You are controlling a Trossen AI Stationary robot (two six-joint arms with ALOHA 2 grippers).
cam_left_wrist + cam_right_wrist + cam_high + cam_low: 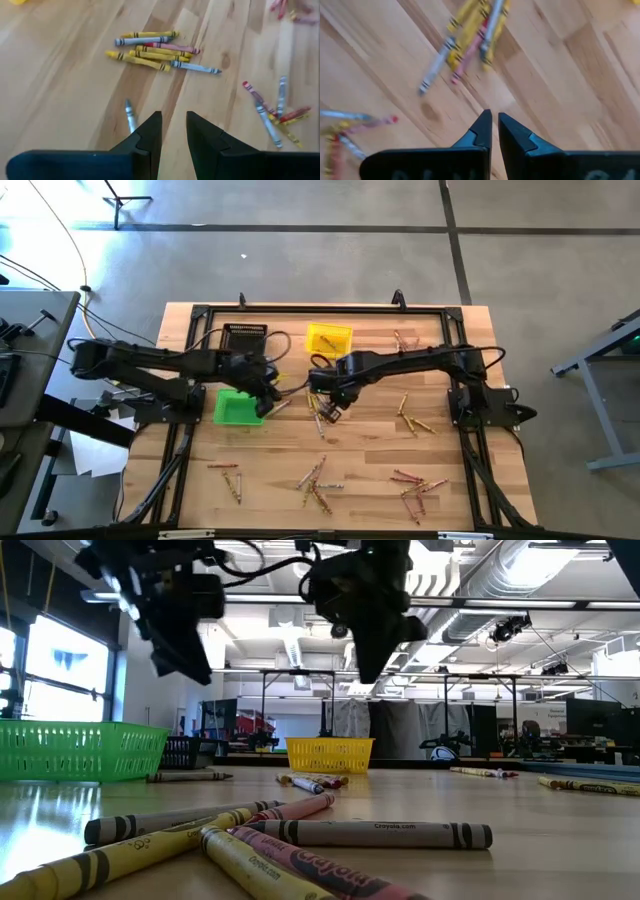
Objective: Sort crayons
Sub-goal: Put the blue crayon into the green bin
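Many crayons lie flat on the wooden table point(370, 450). One cluster point(321, 417) lies near the middle, just left of my right gripper point(328, 402); it also shows in the left wrist view point(155, 50) and the right wrist view point(470, 35). My left gripper point(266, 397) hangs above the table beside the green bin point(237, 407), its fingers point(150, 132) slightly apart and empty. A grey crayon point(130, 114) lies below them. My right gripper point(495, 122) is shut and empty, above bare wood. In the low view, both the left gripper point(185, 655) and the right gripper point(372, 660) hang clear of the table.
A black bin point(245, 337) and a yellow bin point(328, 340) stand at the far side. More crayons lie near the front edge point(232, 478), point(318, 485), point(415, 488), at the left, in the middle and at the right point(405, 340).
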